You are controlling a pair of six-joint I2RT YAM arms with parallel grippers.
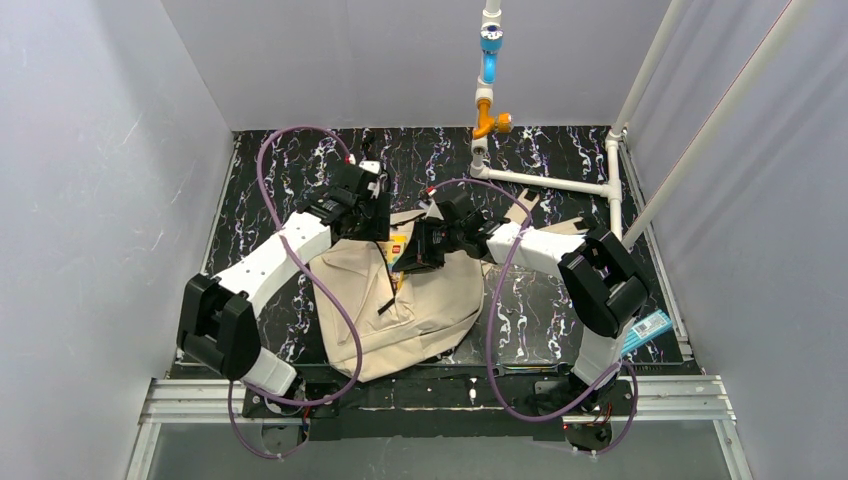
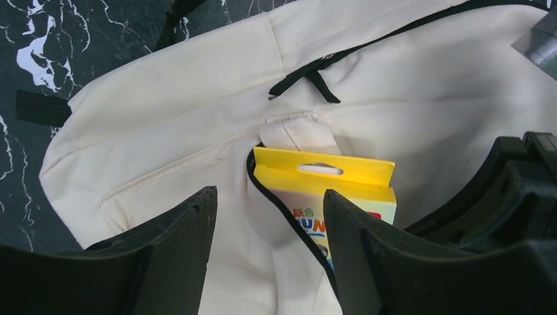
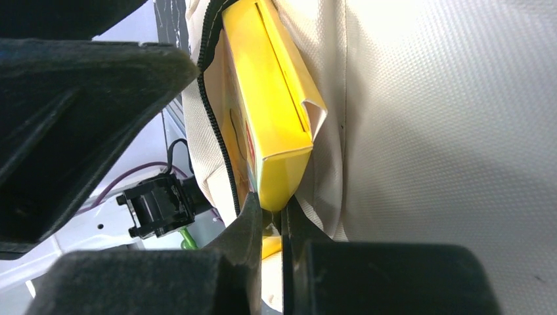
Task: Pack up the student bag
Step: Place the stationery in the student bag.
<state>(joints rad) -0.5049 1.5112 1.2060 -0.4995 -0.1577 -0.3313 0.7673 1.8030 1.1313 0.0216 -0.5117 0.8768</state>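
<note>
Bag [image 1: 420, 320] lay flat on tabletop [image 1: 560, 150], box [image 2: 328, 180] half in bag's mouth w/ long axis pointing out; L jaws, farther back, released over box's exposed end; R jaws clenched at bag's rim, pinching what unclear.

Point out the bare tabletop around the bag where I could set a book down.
Bare table runs along the back wall, between the student bag and the white pipe stand. Another patch lies between the bag's right side and the right arm. Crowded: the bag's opening, where the left tool and right tool meet at the yellow box.
</note>
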